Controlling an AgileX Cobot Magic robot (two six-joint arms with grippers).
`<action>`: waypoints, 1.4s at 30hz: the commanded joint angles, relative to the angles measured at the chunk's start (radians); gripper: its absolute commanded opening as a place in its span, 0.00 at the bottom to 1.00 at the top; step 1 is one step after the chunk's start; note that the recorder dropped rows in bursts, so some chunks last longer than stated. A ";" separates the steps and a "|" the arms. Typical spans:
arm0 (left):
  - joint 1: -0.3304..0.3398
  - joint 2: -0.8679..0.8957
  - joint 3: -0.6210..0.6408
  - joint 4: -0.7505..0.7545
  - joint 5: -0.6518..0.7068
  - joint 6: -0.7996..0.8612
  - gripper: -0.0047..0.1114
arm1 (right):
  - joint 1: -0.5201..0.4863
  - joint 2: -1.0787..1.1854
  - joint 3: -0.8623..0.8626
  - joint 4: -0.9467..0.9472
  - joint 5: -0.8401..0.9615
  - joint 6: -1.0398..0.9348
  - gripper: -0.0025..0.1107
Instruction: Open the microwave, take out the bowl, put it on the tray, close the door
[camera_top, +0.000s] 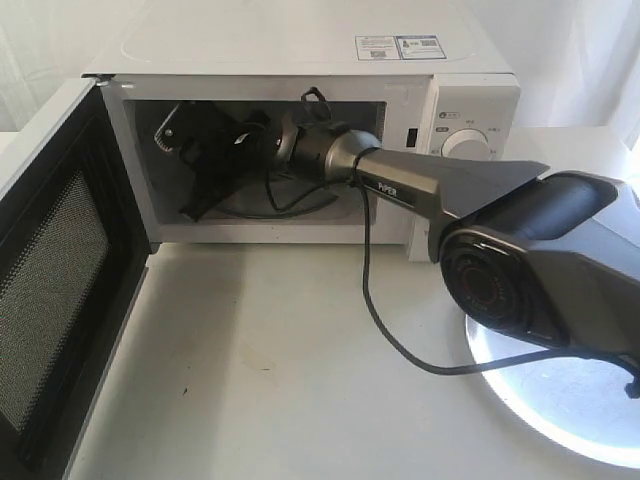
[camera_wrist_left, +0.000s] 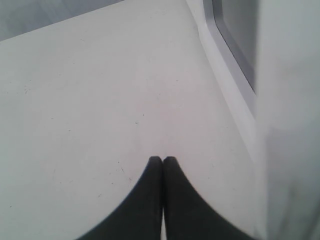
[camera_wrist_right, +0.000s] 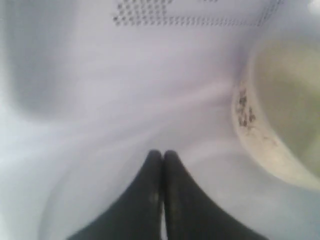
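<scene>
The white microwave stands with its door swung wide to the left, black mesh inner face showing. My right arm reaches deep into the cavity. Its gripper is shut on nothing, low over the cavity floor. The cream-white bowl is close beside the fingertips and apart from them; the arm hides it in the exterior view. The shiny silver tray lies on the table at the front right, partly under the arm. My left gripper is shut and empty above the table, beside the door's outer face.
A glass turntable plate lies in the cavity under the right gripper. A black cable hangs from the right arm down to the table. The white table stretches in front of the microwave, between the door and the tray.
</scene>
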 joint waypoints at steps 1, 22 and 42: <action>-0.004 -0.002 -0.004 -0.005 0.000 -0.005 0.04 | -0.004 -0.018 0.001 -0.011 0.008 0.014 0.02; -0.004 -0.002 -0.004 -0.005 0.000 -0.005 0.04 | -0.004 -0.227 0.003 -0.046 0.402 0.065 0.02; -0.004 -0.002 -0.004 -0.005 0.000 -0.005 0.04 | 0.116 -0.436 0.277 -0.344 0.581 0.283 0.02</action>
